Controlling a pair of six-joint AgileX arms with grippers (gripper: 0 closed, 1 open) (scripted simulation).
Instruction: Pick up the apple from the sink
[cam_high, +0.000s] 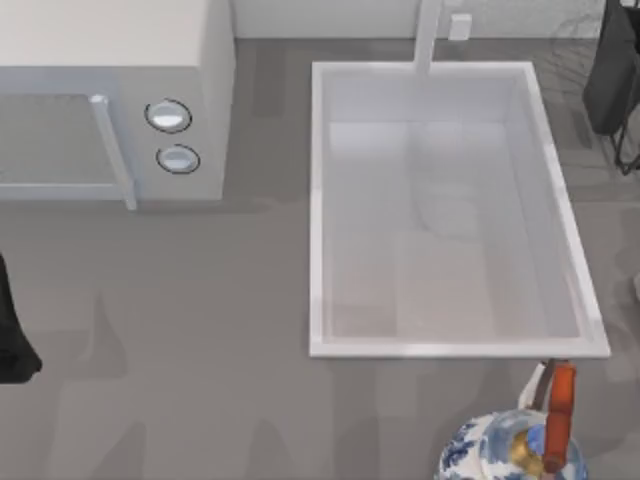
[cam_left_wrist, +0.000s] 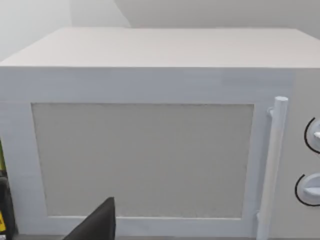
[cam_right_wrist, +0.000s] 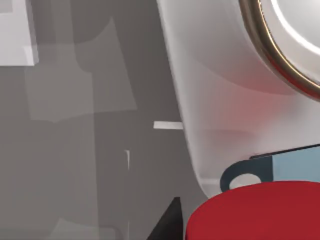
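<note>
The sink (cam_high: 322, 200) lies bare and the apple (cam_right_wrist: 260, 212) sits right against the right gripper (cam_right_wrist: 210, 227), which seems clamped on it, so the pick looks done and the apple lifted clear. That grip is my judgement: the apple is cut off by the frame and one dark finger (cam_right_wrist: 167, 226) shows beside it. The left arm (cam_high: 12, 340) is parked far off, facing the microwave (cam_left_wrist: 150, 150); I cannot tell its grip.

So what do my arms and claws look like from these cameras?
What shows is plain matte black, with no markings visible. The left arm is a bulky rounded shape, the right arm out of view. The left claw and right claw show as dark charcoal wedges.
</note>
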